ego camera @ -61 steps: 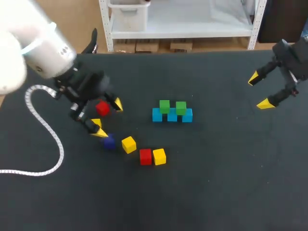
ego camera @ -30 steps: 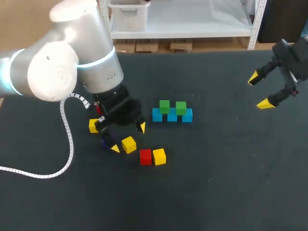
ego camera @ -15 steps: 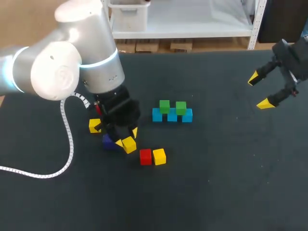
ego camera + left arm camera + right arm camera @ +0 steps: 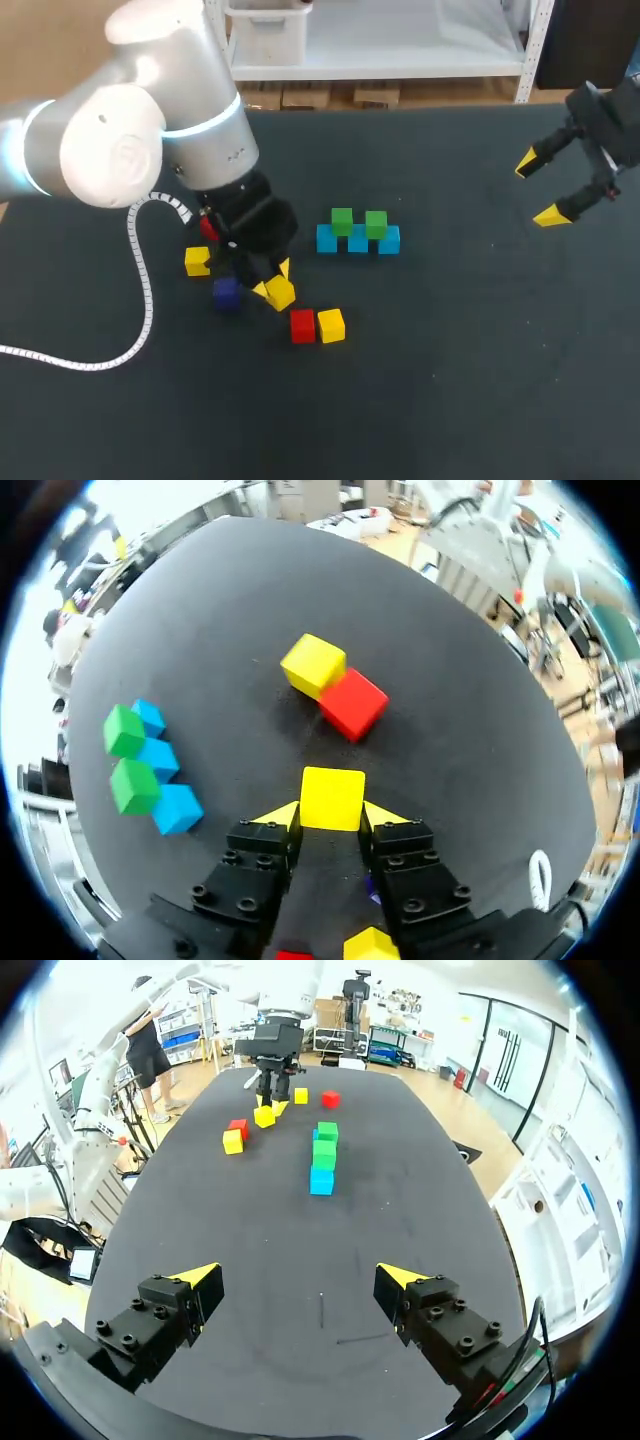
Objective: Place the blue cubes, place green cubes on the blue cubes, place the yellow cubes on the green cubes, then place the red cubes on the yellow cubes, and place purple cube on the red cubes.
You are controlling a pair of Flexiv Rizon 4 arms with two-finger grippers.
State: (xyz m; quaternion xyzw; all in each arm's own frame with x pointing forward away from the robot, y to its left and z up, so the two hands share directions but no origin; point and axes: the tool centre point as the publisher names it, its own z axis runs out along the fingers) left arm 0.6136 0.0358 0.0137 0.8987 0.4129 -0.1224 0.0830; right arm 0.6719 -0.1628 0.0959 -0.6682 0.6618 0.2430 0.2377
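Well, at the far left a loose yellow cube [image 4: 197, 261] and the purple cube [image 4: 226, 292] lie on the table [image 4: 450, 360], just left of the left claw [image 4: 273, 281]. That claw is closed down to one cube's width, both fingers pressing the held yellow cube [image 4: 332, 798] from opposite sides. You cannot tell whether the cube has left the table.

Just right of the claw and a little nearer the camera, a red cube [image 4: 302, 325] and a second yellow [image 4: 331, 325] sit touching, side by side.

Your coming move turns on where the green cubes [image 4: 342, 221] lie from the left claw. They are to its right and farther from the camera, apart from it, on top of the blue row [image 4: 388, 240]. That row's long axis runs left to right in the head view, and the two greens sit along it. I judge you need to carry the held yellow cube rightward and away, then lower it onto their tops.

At the far right the right claw [image 4: 548, 190] hangs wide open and empty, well apart from the stack. The left arm is much the nearer, so the placement falls to it.
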